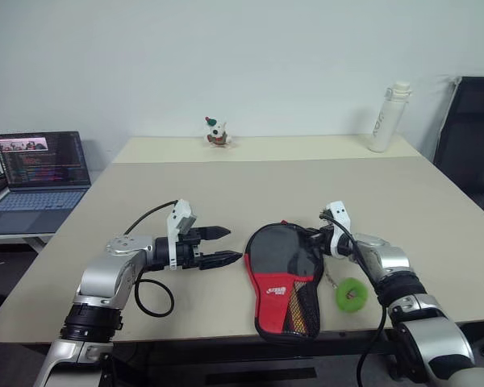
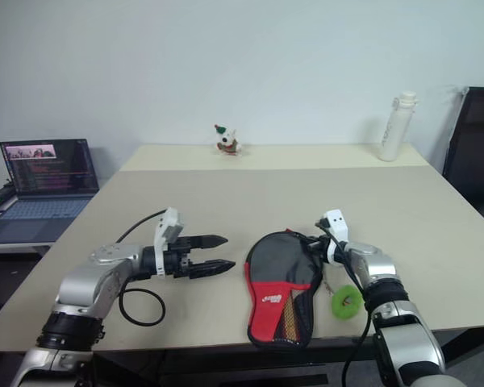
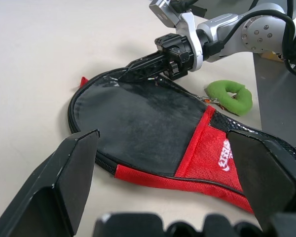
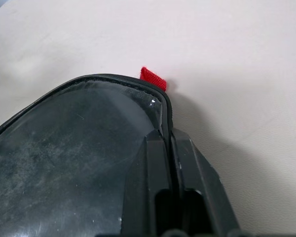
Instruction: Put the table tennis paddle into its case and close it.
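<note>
The case (image 1: 286,278) lies flat on the tan table (image 1: 226,185), red-and-black side up, with its glossy black round head away from me and its mesh pocket toward the front edge. Its green tag (image 1: 352,295) rests on the table to its right. My right gripper (image 1: 313,239) is shut on the rim of the head, close to a small red tab (image 4: 153,78). My left gripper (image 1: 223,246) hovers open just left of the case, apart from it and pointing at it. The table tennis paddle is hidden.
An open laptop (image 1: 40,169) stands on a side surface at the far left. A small figurine (image 1: 217,132) and a white bottle (image 1: 385,117) stand at the table's back edge. A black chair (image 1: 468,137) is at the right.
</note>
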Motion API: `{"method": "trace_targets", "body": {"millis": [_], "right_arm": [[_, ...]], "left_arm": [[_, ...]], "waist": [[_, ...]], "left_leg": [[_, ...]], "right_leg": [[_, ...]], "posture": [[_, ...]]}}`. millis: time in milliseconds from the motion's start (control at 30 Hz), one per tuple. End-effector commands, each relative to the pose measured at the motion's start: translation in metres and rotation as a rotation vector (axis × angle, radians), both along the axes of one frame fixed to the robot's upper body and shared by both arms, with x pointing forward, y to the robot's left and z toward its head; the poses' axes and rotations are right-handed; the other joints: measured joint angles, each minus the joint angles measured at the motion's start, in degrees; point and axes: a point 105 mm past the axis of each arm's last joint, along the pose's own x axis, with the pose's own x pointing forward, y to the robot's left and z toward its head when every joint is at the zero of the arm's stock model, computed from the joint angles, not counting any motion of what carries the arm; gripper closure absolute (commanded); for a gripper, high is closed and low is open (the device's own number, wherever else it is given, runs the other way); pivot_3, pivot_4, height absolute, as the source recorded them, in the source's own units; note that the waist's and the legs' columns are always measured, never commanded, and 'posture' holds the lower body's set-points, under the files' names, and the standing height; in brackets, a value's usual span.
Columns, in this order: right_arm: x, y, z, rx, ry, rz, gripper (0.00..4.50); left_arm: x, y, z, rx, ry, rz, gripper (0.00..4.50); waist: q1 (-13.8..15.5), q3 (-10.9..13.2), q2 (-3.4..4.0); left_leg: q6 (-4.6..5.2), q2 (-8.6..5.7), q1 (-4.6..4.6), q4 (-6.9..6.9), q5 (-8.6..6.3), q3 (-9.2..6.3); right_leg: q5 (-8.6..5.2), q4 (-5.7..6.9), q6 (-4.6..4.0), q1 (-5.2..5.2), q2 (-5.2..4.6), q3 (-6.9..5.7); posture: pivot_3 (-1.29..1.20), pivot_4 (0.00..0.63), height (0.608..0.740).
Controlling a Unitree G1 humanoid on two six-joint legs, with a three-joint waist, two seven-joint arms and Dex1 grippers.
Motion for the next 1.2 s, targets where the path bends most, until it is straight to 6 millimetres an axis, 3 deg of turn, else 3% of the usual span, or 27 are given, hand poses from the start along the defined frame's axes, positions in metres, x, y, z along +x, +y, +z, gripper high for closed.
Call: {"method": "trace_targets", "body": {"millis": [33, 467, 767, 933, 1067, 1200], "right_arm": [[0.005, 0.01, 0.014, 0.003, -0.047, 0.022, 4.48], [0.02, 0.038, 0.046, 0.021, -0.128, 0.06, 4.48], [0.02, 0.035, 0.027, -0.043, -0.083, 0.039, 4.48], [0.024, 0.025, 0.029, -0.035, -0.081, -0.009, 3.13], [0.021, 0.021, 0.051, 0.032, -0.125, 0.008, 1.75], [-0.003, 0.02, 0.08, 0.148, -0.165, 0.103, 0.23]], "left_arm": [[-0.004, -0.001, 0.014, 0.009, -0.054, -0.02, 0.0], [-0.002, -0.004, 0.01, 0.021, -0.056, -0.031, 0.0], [-0.001, -0.008, 0.008, 0.029, -0.063, -0.048, 0.0], [0.003, -0.014, 0.007, 0.035, -0.071, -0.083, 0.0], [0.01, -0.023, 0.004, 0.06, -0.084, -0.131, 0.0], [0.017, -0.036, -0.009, 0.114, -0.109, -0.171, 0.0]], "waist": [[-0.26, 0.0, 0.0], [-0.97, 0.01, 0.02], [-0.83, 0.01, 0.02], [-0.7, 0.01, 0.02], [-0.67, 0.01, 0.02], [-0.48, 0.01, 0.02]], "left_leg": [[0.0, 0.0, 0.0, 0.0, 0.0, 0.0], [0.0, 0.02, 0.02, 0.0, 0.0, 0.08], [0.0, 0.01, 0.0, 0.0, 0.0, 0.09], [0.0, 0.0, 0.0, 0.0, 0.0, 0.09], [0.0, -0.01, 0.0, 0.0, 0.0, 0.1], [0.0, -0.01, -0.04, 0.0, 0.0, 0.06]], "right_leg": [[0.0, 0.0, 0.0, 0.0, 0.0, 0.0], [0.14, 0.14, -0.24, -0.1, 0.04, 0.13], [0.15, 0.11, -0.25, -0.1, 0.04, 0.13], [0.15, 0.12, -0.25, -0.1, 0.03, 0.13], [0.15, 0.12, -0.25, -0.1, 0.03, 0.14], [0.15, 0.1, -0.25, -0.1, 0.02, 0.1]], "posture": [[0.0, 0.15, 0.74], [0.0, 0.15, 0.74], [0.0, 0.15, 0.74], [0.0, 0.15, 0.74], [0.0, 0.15, 0.74], [0.0, 0.15, 0.74]]}}
